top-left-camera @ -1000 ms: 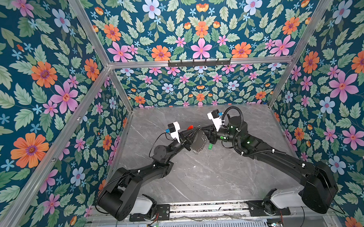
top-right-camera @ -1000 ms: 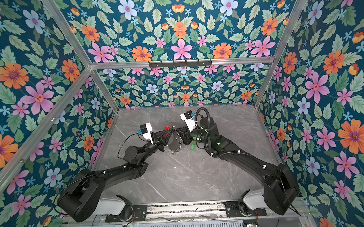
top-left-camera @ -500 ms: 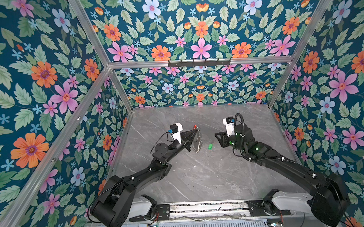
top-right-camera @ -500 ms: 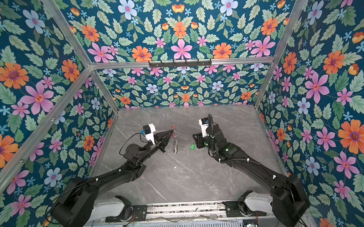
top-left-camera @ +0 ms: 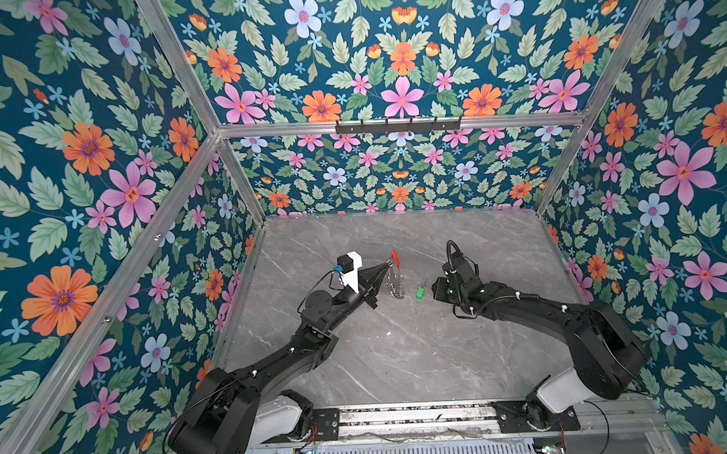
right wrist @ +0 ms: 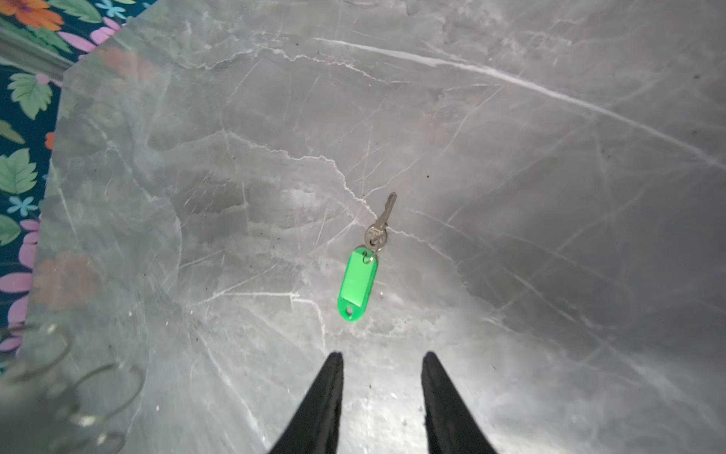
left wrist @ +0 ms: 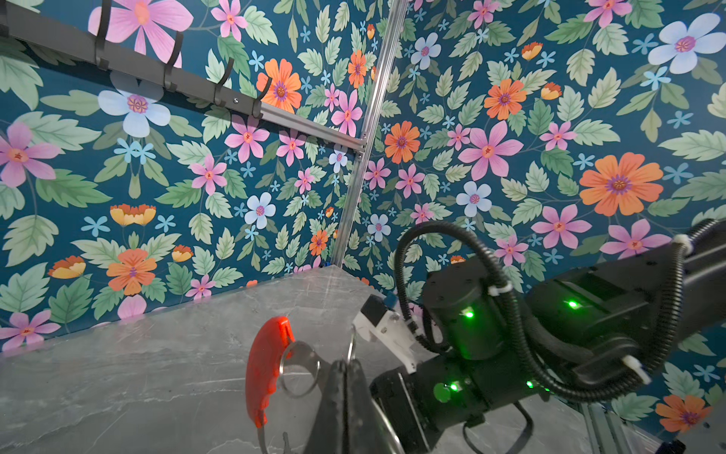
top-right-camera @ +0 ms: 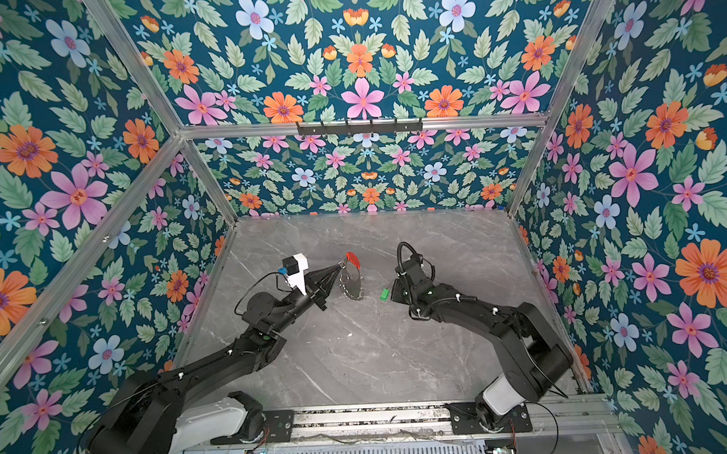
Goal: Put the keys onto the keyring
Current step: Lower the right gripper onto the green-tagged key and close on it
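Note:
My left gripper (left wrist: 345, 363) is shut on the thin wire rim of the keyring (top-left-camera: 395, 277), holding it upright over the marble table (top-left-camera: 399, 351). Its red plastic arc (left wrist: 267, 365) is uppermost, and small silver loops (top-right-camera: 353, 293) hang below. The keys (right wrist: 359, 279) are a single piece: a green plastic tag with a small metal key on a tiny loop. They lie flat on the table (right wrist: 510, 157), right of the keyring in both top views (top-left-camera: 420, 293) (top-right-camera: 383, 294). My right gripper (right wrist: 381, 355) is open, empty and just short of the tag's end.
A dark hook rail (top-left-camera: 398, 125) runs along the back wall, high above the table. Floral walls close in the left, back and right. The arm bases stand on a metal rail (top-left-camera: 401, 416) at the front edge. Some keyring loops (right wrist: 106, 393) show blurred beside my right gripper.
My right gripper has drawn back to the right from the keyring and opened. The left gripper has kept its hold and turned the ring upright. The keys stayed on the table.

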Robot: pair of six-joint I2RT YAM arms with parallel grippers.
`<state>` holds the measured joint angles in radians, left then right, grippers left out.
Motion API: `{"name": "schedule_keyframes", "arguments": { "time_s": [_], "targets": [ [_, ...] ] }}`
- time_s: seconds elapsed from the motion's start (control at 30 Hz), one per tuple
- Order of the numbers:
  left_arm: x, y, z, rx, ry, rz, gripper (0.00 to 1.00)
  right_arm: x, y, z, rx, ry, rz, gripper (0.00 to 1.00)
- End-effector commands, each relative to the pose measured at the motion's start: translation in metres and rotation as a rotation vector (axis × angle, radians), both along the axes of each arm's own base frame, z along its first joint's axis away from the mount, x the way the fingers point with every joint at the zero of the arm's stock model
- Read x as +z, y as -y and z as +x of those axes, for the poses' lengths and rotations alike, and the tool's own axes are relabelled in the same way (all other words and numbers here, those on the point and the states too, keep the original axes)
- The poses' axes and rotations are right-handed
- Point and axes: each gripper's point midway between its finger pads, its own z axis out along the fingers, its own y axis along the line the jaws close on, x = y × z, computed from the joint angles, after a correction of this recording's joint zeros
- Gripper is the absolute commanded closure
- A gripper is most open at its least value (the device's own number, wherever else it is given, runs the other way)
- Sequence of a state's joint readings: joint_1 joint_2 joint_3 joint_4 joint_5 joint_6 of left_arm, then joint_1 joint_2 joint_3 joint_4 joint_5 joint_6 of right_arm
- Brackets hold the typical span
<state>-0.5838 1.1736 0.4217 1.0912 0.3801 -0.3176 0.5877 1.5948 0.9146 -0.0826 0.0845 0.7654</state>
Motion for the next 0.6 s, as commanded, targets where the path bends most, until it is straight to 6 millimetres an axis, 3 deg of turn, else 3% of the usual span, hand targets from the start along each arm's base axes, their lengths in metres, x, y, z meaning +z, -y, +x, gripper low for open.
{"name": "schedule_keyframes", "arguments": {
  "time_s": [0.0,0.2,0.57],
  "targets": [
    [0.005,-0.007,0.001,0.043,0.036,0.004,1.0,-0.018,0.002,0.0,-0.132,-0.149,0.01,0.67],
    [0.005,-0.008,0.0,0.056,0.046,0.048,1.0,-0.034,-0.01,0.015,-0.233,-0.237,0.045,0.7],
    [0.001,-0.008,0.0,0.052,0.035,0.034,1.0,-0.038,-0.017,0.027,-0.303,-0.264,0.073,0.73]
  ]
}}
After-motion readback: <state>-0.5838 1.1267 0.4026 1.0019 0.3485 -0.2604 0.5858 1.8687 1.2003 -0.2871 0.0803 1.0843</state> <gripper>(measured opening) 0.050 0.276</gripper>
